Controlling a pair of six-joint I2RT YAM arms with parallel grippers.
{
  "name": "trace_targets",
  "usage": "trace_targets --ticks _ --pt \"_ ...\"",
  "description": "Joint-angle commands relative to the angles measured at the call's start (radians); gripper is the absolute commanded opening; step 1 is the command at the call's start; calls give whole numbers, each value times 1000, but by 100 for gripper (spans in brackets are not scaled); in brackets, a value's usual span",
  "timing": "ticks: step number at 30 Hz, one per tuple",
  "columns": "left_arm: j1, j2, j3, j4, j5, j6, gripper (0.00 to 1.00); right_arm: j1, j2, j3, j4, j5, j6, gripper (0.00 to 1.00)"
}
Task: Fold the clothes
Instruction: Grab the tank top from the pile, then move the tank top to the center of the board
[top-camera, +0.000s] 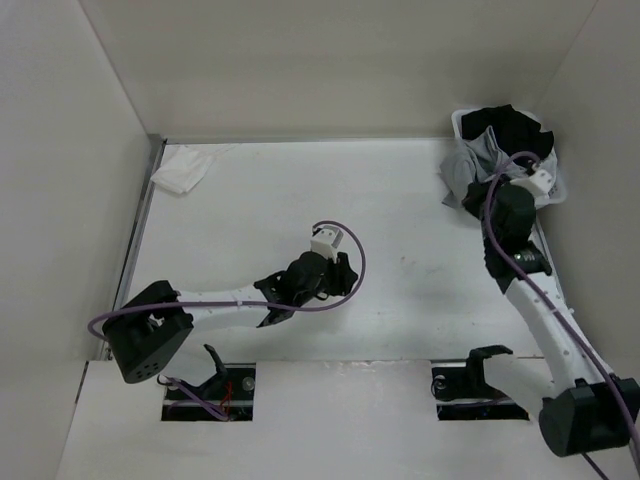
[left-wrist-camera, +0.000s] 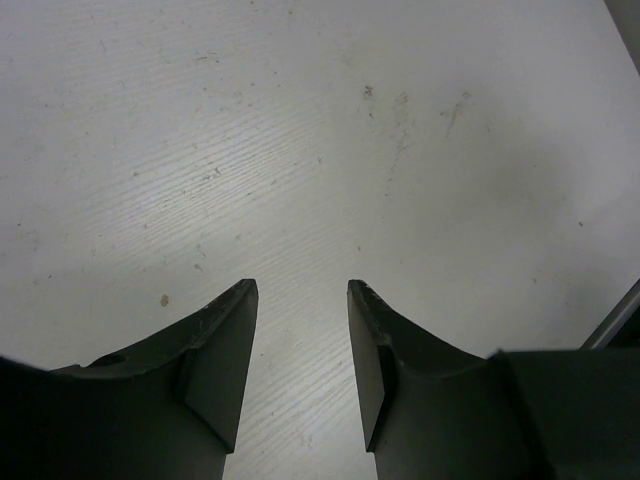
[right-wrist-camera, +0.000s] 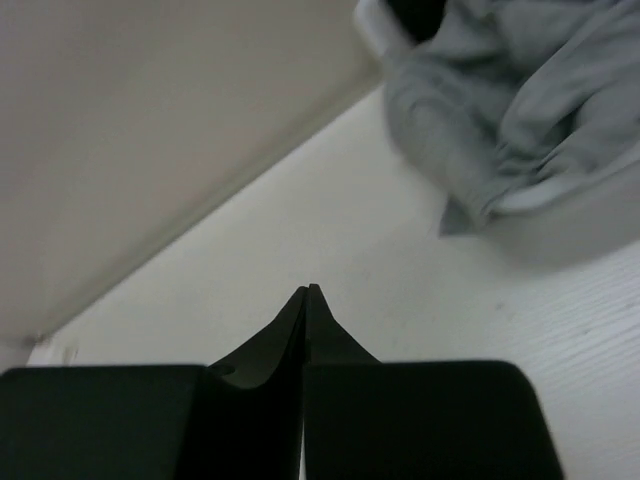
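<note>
At the far right corner of the table (top-camera: 400, 310), the grey top (top-camera: 468, 165) is shown crumpled in a white bin (right-wrist-camera: 570, 225), unfolded; every fold is judged outstanding. Near it the right gripper (right-wrist-camera: 307, 292) is seen closed and empty; the left gripper (left-wrist-camera: 300, 288) is held part open over the tabletop.

The table (left-wrist-camera: 300, 130) under the left gripper (left-wrist-camera: 300, 290) is white, with fine grain streaks and scattered dark specks. Its fingers are matte black, as are those of the right gripper (right-wrist-camera: 307, 290). Just ahead of the right one is the plain light heather-grey top (right-wrist-camera: 500, 90), with a black garment (top-camera: 505, 125) beyond it, in what may be a white tub (right-wrist-camera: 372, 25). Purple cables (top-camera: 355, 262) run along white arms (top-camera: 225, 300). Well away from the left gripper is a white cloth (top-camera: 182, 168).
</note>
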Motion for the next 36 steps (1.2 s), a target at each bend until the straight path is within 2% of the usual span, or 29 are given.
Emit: trace_targets --ticks 1,2,3,4,5,6,7,9,12,17,18,20,23,24,27,29,30,34,35,36 --pt "12 -43 -24 113 24 11 40 -211 155 157 -30 48 -32 2" --pt "12 -41 -24 115 29 10 40 -230 183 173 -27 43 -33 3" --pt "20 -35 -25 121 44 5 42 -281 262 220 -23 28 -39 8" --pt "28 -29 -29 128 58 -7 43 -337 367 287 -26 21 -51 19" --pt "29 -29 -30 130 59 -9 43 -346 384 298 -27 20 -54 21" --pt "34 -27 -35 138 70 -18 44 -374 451 344 -30 17 -69 33" --pt "40 -26 -39 145 76 -21 45 -394 504 379 -32 21 -89 40" --pt "48 -26 -44 153 85 -31 45 -423 589 436 -47 14 -117 46" --pt "55 -23 -48 165 98 -38 46 -443 689 505 -107 5 -134 50" --pt "74 5 -47 173 110 -48 46 -441 763 521 -147 15 -128 51" --pt "75 13 -47 176 116 -53 46 -441 774 521 -144 15 -126 51" --pt "78 23 -44 179 128 -59 46 -441 794 522 -142 5 -122 41" --pt "80 28 -44 182 133 -62 46 -441 782 510 -133 -2 -92 4" --pt "81 29 -44 182 133 -62 46 -441 694 460 -103 23 -48 0" --pt "86 42 -41 182 133 -62 45 -403 489 360 31 40 -42 0" --pt "84 48 -38 182 135 -64 45 -345 321 352 21 55 -57 0" --pt "86 48 -36 182 135 -64 45 -336 303 355 16 57 -59 0" --pt "100 23 -44 176 125 -65 45 -150 67 389 -82 67 -89 0" --pt "116 -4 -53 173 119 -70 44 -39 0 409 -126 77 -91 1" --pt "124 -15 -58 171 113 -74 44 -3 -13 417 -139 80 -92 1"
